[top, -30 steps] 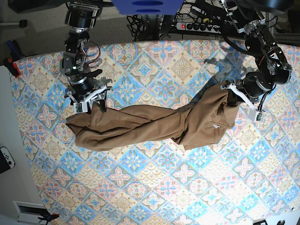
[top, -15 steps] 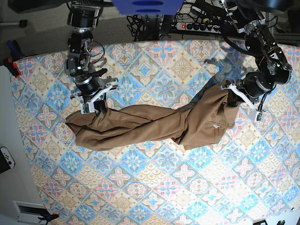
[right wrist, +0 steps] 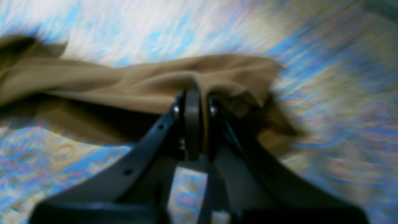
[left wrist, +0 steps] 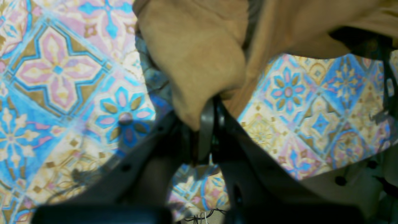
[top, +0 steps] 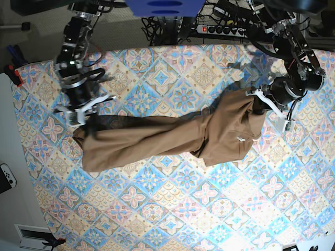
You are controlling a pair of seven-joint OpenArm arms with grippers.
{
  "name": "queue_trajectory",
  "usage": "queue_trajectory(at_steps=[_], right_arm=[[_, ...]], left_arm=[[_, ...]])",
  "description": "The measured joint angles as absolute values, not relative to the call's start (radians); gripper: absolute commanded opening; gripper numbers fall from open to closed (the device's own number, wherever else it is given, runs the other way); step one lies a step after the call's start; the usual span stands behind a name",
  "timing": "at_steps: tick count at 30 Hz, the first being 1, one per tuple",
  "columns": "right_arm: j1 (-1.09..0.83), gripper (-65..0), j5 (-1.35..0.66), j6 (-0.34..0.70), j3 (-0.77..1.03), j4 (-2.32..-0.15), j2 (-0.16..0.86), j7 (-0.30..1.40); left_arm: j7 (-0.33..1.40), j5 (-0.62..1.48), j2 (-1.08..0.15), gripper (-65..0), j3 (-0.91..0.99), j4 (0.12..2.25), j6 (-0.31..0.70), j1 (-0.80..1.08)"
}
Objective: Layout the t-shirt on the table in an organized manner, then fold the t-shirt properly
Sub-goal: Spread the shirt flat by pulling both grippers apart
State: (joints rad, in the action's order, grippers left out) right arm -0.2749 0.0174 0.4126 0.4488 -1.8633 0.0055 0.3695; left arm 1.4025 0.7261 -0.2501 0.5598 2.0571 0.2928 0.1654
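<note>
1. One t-shirt (top: 172, 137), plain tan, lies stretched in a twisted band across the surface (top: 172, 209), running from the left side of the base view to the right, with a small white tag (top: 239, 139) showing near its wider right end.
2. Two grippers are in view, one at each end of the shirt.
3. Right gripper (right wrist: 196, 93): jaws clenched on a fold of the shirt's edge, cloth bunched up around the tips; this wrist view is blurred.
4. Left gripper (left wrist: 214, 102): jaws pinched together on a gathered corner of the shirt, which hangs above the patterned cloth.
5. Seen from the base, the right gripper (top: 86, 112) holds the shirt's left end and the left gripper (top: 260, 100) holds the upper right end; the middle of the shirt rests on the surface between them.
6. One power strip (top: 222, 30) sits behind the far edge.
</note>
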Motion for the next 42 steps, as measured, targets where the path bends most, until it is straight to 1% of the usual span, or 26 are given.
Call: queue_trajectory(at_steps=[2,6,9,12,15,21,28,33,38,42], right_arm=[[-0.299,-65.0,0.010,0.412,0.490,-1.897,0.006,0.357],[-0.361,-65.0,0.010,0.412,0.496,-1.891,-0.001,0.340],[-0.389,-65.0,0.010,0.426,0.525,-1.890,-0.041,0.245],[-0.399,-65.0,0.007,0.418,0.553,-1.893,-0.047,0.180],[-0.426,-65.0,0.008,0.412,0.558,-1.893,-0.054,0.189],[-0.428,-65.0,0.007,0.418,0.558,-1.892,-0.067,0.185],[-0.435,-65.0,0.010,0.421,0.577,-1.892,-0.082,0.188],[-0.438,-65.0,0.011,0.410,0.603,-1.890,-0.080,0.189],[-0.435,-65.0,0.011,0.419,0.602,-1.890,-0.081,0.189],[-0.435,-65.0,0.011,0.419,0.602,-1.890,-0.081,0.178]], left_arm=[[1.402,0.782,-0.253,-65.0,0.559,2.058,0.293,0.204],[1.403,0.802,-0.255,-65.0,0.560,2.058,0.293,0.267],[1.401,0.802,-0.258,-65.0,0.559,2.059,0.293,0.295],[1.404,0.796,-0.271,-65.0,0.553,2.059,0.293,0.346],[1.405,0.735,-0.297,-65.0,0.498,2.059,0.291,0.356],[1.405,0.598,-0.292,-65.0,0.390,2.059,0.289,0.350],[1.404,0.613,-0.291,-65.0,0.409,2.059,0.293,0.363],[1.404,0.698,-0.291,-65.0,0.458,2.059,0.293,0.364],[1.404,0.722,-0.291,-65.0,0.469,2.059,0.293,0.365],[1.406,0.729,-0.291,-65.0,0.469,2.061,0.293,0.325]])
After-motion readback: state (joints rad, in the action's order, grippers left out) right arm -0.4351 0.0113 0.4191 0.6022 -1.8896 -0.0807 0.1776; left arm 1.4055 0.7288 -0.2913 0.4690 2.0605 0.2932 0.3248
